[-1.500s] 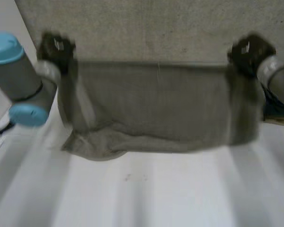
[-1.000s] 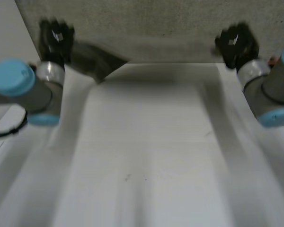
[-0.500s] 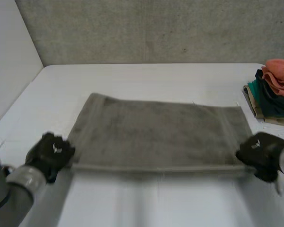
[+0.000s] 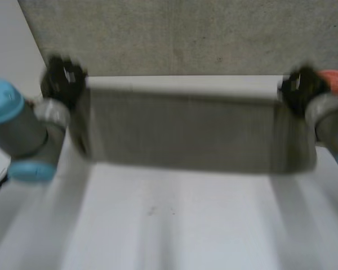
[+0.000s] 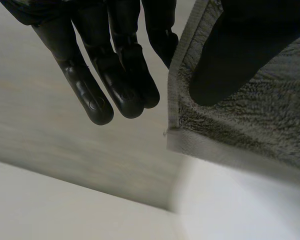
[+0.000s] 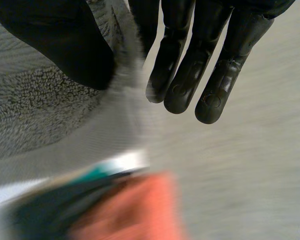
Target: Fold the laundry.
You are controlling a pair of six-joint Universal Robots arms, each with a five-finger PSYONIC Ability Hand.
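Left hand [image 4: 62,76], upper left of frame, and right hand [image 4: 298,87], upper right, each pinch a top corner of the grey towel [image 4: 180,132] between my thumb and a finger. It hangs stretched over the white table [image 4: 174,225]. Step, I judge: spreading before folding. Next calls for laying it flat, corners level.

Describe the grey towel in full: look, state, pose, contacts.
The grey towel is terry cloth with a looped pile and a flat woven hem along its edge. It hangs stretched wide over the white table. The left hand pinches one upper corner and the right hand the other, each with the thumb against the fingers.
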